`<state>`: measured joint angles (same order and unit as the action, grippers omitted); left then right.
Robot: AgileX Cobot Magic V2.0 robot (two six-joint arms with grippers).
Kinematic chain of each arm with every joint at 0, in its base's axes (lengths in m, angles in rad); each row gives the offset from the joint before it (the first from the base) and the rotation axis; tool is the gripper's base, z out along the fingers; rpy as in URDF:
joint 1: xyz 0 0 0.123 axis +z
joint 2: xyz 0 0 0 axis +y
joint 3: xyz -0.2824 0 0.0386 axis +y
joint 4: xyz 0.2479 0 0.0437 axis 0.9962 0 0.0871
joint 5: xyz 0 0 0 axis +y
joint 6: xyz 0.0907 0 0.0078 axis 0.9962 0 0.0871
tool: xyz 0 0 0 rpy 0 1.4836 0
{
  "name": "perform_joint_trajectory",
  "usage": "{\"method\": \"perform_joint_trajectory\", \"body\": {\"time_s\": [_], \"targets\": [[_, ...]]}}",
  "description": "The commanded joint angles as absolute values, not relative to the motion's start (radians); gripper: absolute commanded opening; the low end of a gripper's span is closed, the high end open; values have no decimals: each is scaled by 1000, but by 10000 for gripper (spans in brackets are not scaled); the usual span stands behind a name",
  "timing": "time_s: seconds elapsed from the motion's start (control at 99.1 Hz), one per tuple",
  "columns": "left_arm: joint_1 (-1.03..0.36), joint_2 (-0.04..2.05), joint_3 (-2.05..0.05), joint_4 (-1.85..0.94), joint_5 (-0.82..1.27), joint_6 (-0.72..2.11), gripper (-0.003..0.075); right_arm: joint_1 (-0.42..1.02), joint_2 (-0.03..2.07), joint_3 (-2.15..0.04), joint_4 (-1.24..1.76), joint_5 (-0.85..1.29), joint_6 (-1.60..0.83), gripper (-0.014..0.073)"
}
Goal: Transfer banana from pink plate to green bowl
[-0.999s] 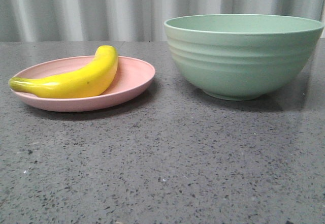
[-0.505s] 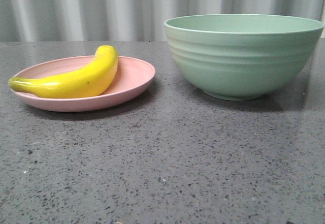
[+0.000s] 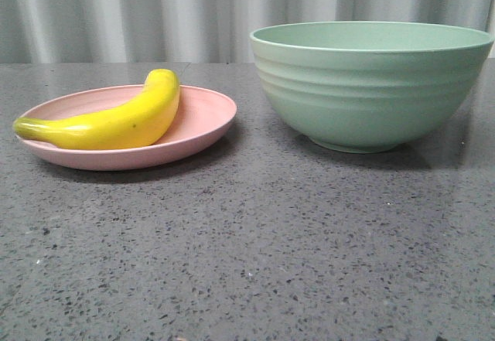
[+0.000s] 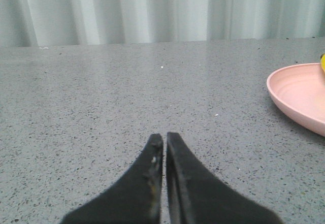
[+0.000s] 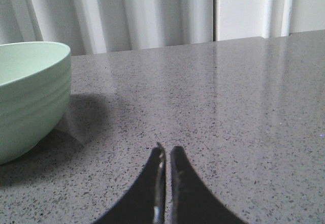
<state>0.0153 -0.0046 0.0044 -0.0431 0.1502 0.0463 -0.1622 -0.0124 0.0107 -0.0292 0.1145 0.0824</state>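
The yellow banana point(image 3: 116, 121) lies on the pink plate point(image 3: 205, 117) at the left of the front view. The green bowl point(image 3: 371, 86) stands upright to the right of the plate, apart from it. No gripper shows in the front view. In the left wrist view my left gripper point(image 4: 164, 138) is shut and empty, low over the bare table, with the pink plate point(image 4: 299, 97) off to one side and a sliver of the banana point(image 4: 322, 61) at the frame edge. In the right wrist view my right gripper point(image 5: 167, 150) is shut and empty, with the green bowl point(image 5: 28, 92) to one side.
The grey speckled tabletop point(image 3: 255, 240) stretches in front of the plate and bowl. A pale pleated curtain point(image 3: 155, 12) hangs behind the table's far edge.
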Motion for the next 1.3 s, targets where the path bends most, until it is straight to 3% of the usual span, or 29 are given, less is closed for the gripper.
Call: {"method": "perform_joint_trajectory", "body": {"time_s": [0.0, 1.292], "targets": [[18, -33, 13, -53, 77, 47, -20, -166, -30, 34, -31, 44, 75, -67], [18, -33, 13, -53, 79, 47, -20, -166, -28, 34, -15, 44, 75, -67]]}}
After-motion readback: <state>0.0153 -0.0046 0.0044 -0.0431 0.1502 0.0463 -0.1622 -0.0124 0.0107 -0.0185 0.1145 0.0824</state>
